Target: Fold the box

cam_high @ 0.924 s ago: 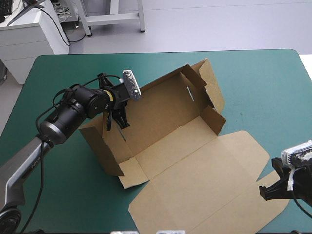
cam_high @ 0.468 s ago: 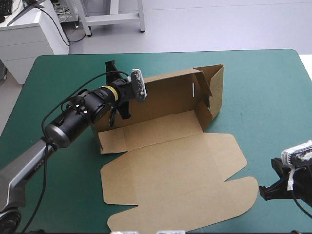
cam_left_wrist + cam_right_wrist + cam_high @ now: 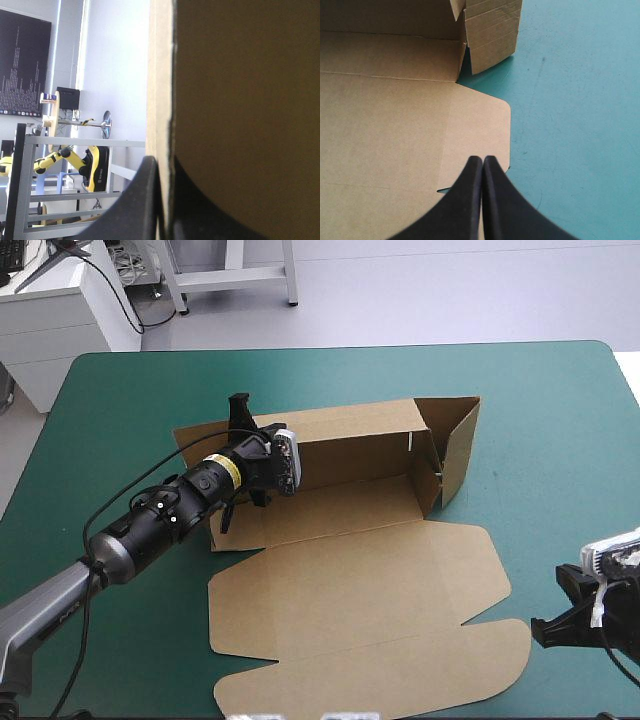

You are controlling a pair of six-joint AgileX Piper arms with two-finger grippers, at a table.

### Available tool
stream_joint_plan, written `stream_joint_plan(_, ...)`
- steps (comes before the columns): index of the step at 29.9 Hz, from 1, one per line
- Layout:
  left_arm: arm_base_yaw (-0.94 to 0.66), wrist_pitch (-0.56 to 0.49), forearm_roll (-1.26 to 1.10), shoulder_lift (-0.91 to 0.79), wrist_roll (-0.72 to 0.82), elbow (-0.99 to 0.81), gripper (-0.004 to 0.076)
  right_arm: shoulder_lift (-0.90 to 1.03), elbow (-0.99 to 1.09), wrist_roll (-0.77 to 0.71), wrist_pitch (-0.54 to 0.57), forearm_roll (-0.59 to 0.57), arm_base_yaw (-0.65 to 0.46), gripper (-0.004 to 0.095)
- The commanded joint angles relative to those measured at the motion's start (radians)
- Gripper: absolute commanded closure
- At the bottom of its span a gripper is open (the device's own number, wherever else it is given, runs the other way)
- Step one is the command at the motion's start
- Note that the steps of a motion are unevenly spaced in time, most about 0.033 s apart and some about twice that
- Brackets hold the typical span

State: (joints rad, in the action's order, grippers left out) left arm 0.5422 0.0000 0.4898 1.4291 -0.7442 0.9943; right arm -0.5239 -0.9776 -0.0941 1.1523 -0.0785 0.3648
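Wall raising appears in hand: left gripper (image 3: pixel 162 210) clamps the box (image 3: pixel 360 580) by its rear wall, right gripper (image 3: pixel 482 170) closed, empty, over its lid corner; next, likely raise the flat end wall.

Setting. Beyond the far edge of your table (image 3: pixel 540 410), with its teal-green cover and rounded far corners, you see a pale grey floor (image 3: pixel 450 290). A white cabinet (image 3: pixel 55 325) stands at the far left, with a black cable (image 3: pixel 118 294) trailing down its side. Just right of it stands a white metal frame (image 3: pixel 230 278). The left wrist view shows a pale wall (image 3: pixel 117 60), evenly lit.
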Motion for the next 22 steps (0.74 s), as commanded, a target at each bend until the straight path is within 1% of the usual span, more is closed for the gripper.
stream_joint_plan(1,0.006,-0.055,-0.007,-0.028,0.013,-0.014,0.0732,-0.007,-0.029,-0.005,-0.06,-0.003,-0.003,0.0926)
stream_joint_plan(5,0.006,-0.143,0.0,-0.048,0.006,-0.053,0.0732,-0.007,-0.029,-0.005,-0.06,-0.003,-0.003,0.0919)
stream_joint_plan(8,0.006,-0.15,0.0,-0.063,0.006,-0.067,0.0732,-0.009,-0.029,-0.007,-0.06,-0.003,-0.003,0.0908)
stream_joint_plan(11,0.006,-0.178,0.0,-0.073,-0.016,-0.085,0.0732,-0.009,-0.029,-0.029,-0.079,-0.003,-0.003,0.0839)
stream_joint_plan(13,0.006,-0.22,0.0,-0.077,-0.025,-0.105,0.0732,-0.009,-0.029,-0.043,-0.106,-0.003,-0.003,0.0789)
stream_joint_plan(15,0.006,-0.246,0.0,-0.081,-0.025,-0.127,0.0732,-0.013,-0.029,-0.063,-0.139,-0.003,-0.003,0.0724)
stream_joint_plan(17,0.006,-0.247,0.0,-0.081,-0.025,-0.142,0.0732,-0.025,-0.037,-0.076,-0.155,-0.003,-0.003,0.0645)
stream_joint_plan(22,0.004,-0.249,0.0,-0.081,-0.025,-0.154,0.0732,-0.104,-0.118,-0.084,-0.15,-0.008,-0.003,0.03)
